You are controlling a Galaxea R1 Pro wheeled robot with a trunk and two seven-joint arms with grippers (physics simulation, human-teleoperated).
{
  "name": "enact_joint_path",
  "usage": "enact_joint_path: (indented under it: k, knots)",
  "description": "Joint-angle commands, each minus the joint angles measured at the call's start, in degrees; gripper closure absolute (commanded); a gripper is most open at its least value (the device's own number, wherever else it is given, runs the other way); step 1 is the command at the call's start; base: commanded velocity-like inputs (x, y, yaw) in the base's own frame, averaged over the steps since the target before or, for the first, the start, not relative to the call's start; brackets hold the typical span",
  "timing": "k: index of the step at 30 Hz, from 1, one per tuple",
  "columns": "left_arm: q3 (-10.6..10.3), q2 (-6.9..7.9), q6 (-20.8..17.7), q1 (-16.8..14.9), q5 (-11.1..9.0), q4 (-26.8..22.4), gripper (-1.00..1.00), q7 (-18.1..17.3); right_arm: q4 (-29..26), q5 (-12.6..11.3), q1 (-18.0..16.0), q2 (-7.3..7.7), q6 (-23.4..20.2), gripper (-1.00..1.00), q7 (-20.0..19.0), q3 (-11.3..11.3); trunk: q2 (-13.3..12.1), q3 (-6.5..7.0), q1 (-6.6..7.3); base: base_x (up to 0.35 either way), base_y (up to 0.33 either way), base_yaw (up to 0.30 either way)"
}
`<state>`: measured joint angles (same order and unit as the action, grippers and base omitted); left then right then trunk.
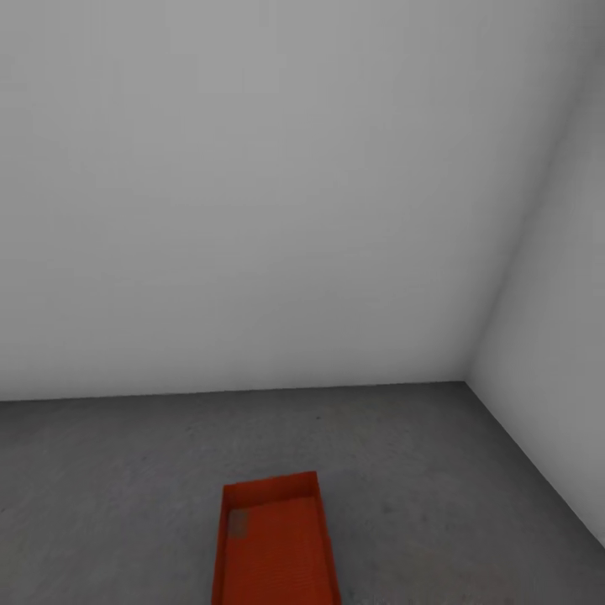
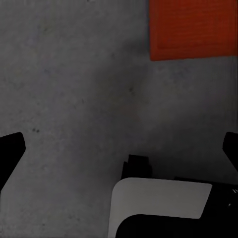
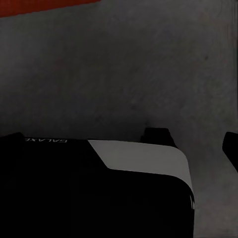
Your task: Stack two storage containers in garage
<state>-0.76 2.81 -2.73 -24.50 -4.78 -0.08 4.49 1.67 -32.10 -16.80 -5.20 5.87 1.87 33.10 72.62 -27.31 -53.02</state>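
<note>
One orange-red storage container (image 1: 273, 542) lies on the dark grey concrete floor (image 1: 126, 470) of the garage, at the bottom middle of the head view, its open top up and its ribbed base showing. Its corner (image 2: 193, 29) appears in the left wrist view, and a thin strip of it (image 3: 39, 6) in the right wrist view. My left gripper (image 2: 119, 148) hangs above bare floor beside the container, fingers wide apart and empty. My right gripper (image 3: 121, 148) also stands open over the floor, holding nothing.
Two plain white walls (image 1: 252, 210) meet in a corner at the right, just beyond the container. Grey floor stretches to both sides. My white and black base (image 2: 158, 203) shows below the left gripper, and also (image 3: 99, 188) below the right one.
</note>
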Motion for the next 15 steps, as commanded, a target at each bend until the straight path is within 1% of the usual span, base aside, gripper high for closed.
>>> enact_joint_path:
  k: [1,15]
  knots:
    - [-0.1,-0.01,-0.2,0.0,-0.5,0.0,-1.0,0.1,0.2,-0.4,-0.1,-0.06,0.3,-1.0,0.1,0.5,0.0,-0.05,0.0,0.0,0.0,-0.293]
    - [-0.1,-0.08,-0.3,0.0,-0.5,0.0,-1.0,0.1,0.2,-0.4,-0.1,-0.07,0.3,-1.0,0.1,0.5,0.0,-0.05,0.0,0.0,0.0,-0.294]
